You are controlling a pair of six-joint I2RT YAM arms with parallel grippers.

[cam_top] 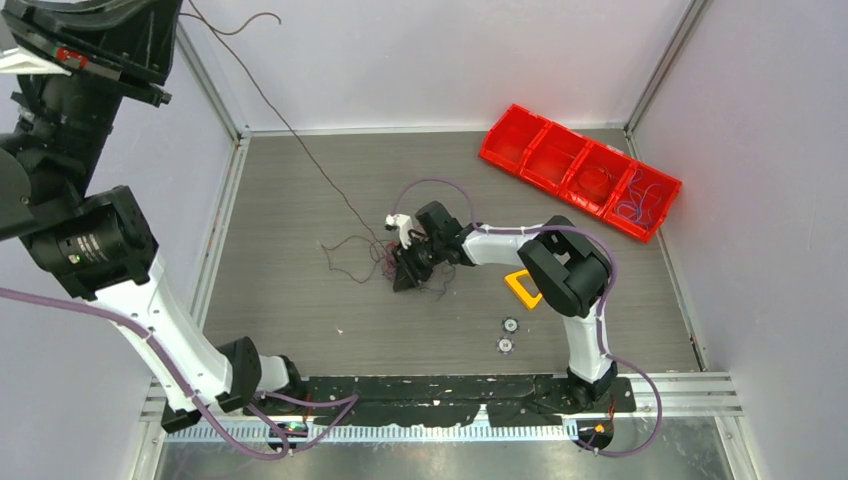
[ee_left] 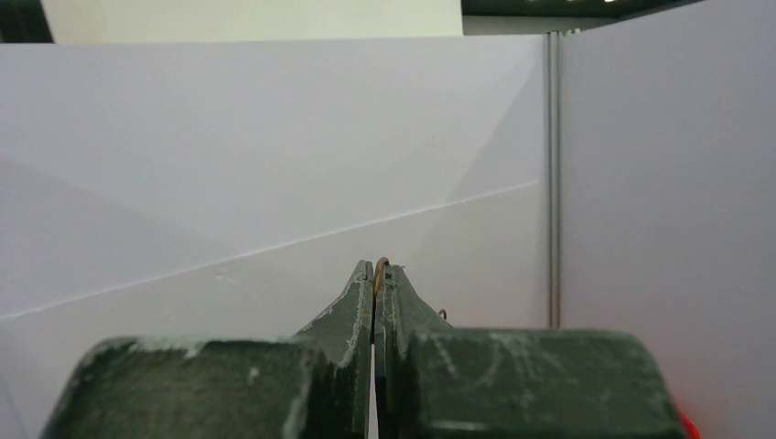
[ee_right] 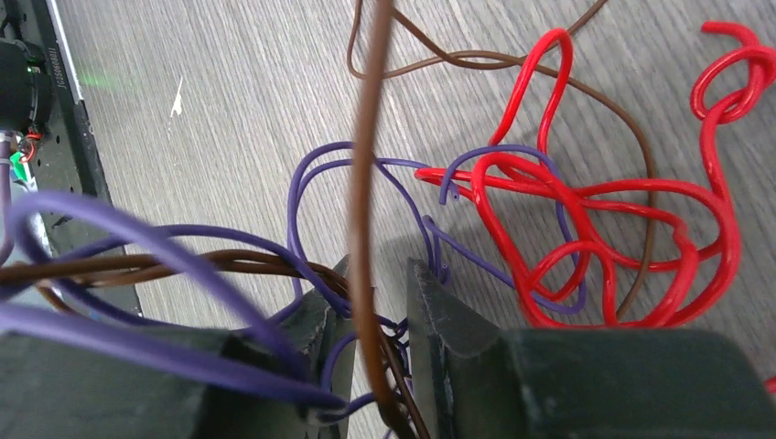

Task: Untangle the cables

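Brown cable (cam_top: 320, 167) held taut toward upper left by closed left gripper (ee_left: 375, 274); clump (ee_right: 567, 219), not yet untangled, straddled by narrowly parted right gripper (ee_right: 380, 283).

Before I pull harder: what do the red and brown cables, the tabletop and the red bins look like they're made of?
The red cable has a glossy, plastic-looking sheath with bright highlights along its curves; no core shows. The brown cable has the same smooth sheath with a duller sheen. The tabletop is matte grey wood-grain, likely laminate. The red bins are probably moulded plastic, uniform in colour and slightly shiny.
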